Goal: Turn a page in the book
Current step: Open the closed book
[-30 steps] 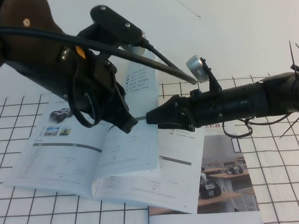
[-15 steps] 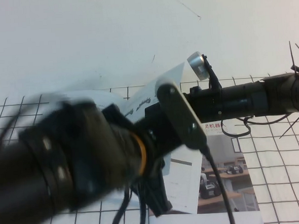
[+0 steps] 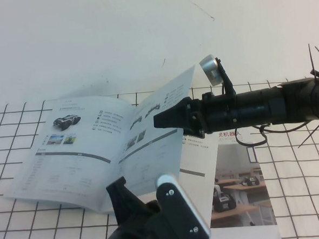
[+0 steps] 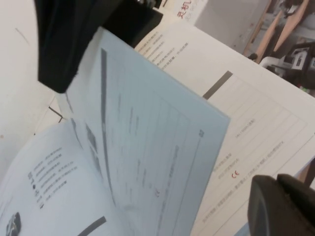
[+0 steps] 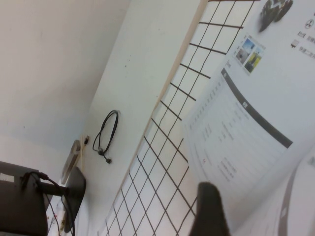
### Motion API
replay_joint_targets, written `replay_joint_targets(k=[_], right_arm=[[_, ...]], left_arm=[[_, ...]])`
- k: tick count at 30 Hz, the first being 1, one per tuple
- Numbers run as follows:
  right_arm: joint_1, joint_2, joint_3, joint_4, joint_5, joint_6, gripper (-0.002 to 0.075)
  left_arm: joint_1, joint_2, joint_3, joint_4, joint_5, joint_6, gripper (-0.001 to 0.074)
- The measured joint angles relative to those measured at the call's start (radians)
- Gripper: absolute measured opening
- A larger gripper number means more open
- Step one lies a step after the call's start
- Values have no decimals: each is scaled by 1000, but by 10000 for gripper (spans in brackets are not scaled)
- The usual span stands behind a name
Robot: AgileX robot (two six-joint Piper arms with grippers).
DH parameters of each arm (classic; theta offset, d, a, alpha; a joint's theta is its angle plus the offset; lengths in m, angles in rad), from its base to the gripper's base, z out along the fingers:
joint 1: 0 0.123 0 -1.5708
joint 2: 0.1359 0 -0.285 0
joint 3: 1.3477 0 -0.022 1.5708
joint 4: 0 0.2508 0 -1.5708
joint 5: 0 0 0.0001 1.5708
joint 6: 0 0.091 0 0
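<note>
The page (image 3: 160, 125) is seen standing half-raised over the spine of the book (image 3: 69, 152) near the table's middle, touched by the wide-open right gripper (image 3: 158, 121), farther from the camera than the left gripper (image 3: 120, 189), whose opening cannot be told.

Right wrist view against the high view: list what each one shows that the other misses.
Only the right wrist view shows a black cable loop lying on the white surface beyond the grid.

Only the high view shows the right hand at the raised page, the left hand low at the near edge below it, and the second booklet with a room photo.

Both show the book open on the grid mat, its left-hand sheet printed with a rover and two small photos.
</note>
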State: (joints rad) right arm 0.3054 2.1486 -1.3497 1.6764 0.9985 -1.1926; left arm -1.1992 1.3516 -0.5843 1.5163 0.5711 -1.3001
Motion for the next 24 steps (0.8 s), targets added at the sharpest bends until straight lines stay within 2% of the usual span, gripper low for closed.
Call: replay_joint_targets(k=[5, 16, 19, 24], right_arm=[[0, 0, 0, 2, 3, 0, 461], [0, 0, 0, 2, 10, -2, 461], [0, 0, 0, 2, 27, -2, 461], [0, 0, 0, 4, 92, -24, 461]], left_arm=[[0, 95, 20, 159, 20, -154, -2], [0, 305, 11, 189, 136, -293, -3], [19, 329, -7, 191, 186, -320, -3], [100, 343, -54, 193, 224, -340, -3]])
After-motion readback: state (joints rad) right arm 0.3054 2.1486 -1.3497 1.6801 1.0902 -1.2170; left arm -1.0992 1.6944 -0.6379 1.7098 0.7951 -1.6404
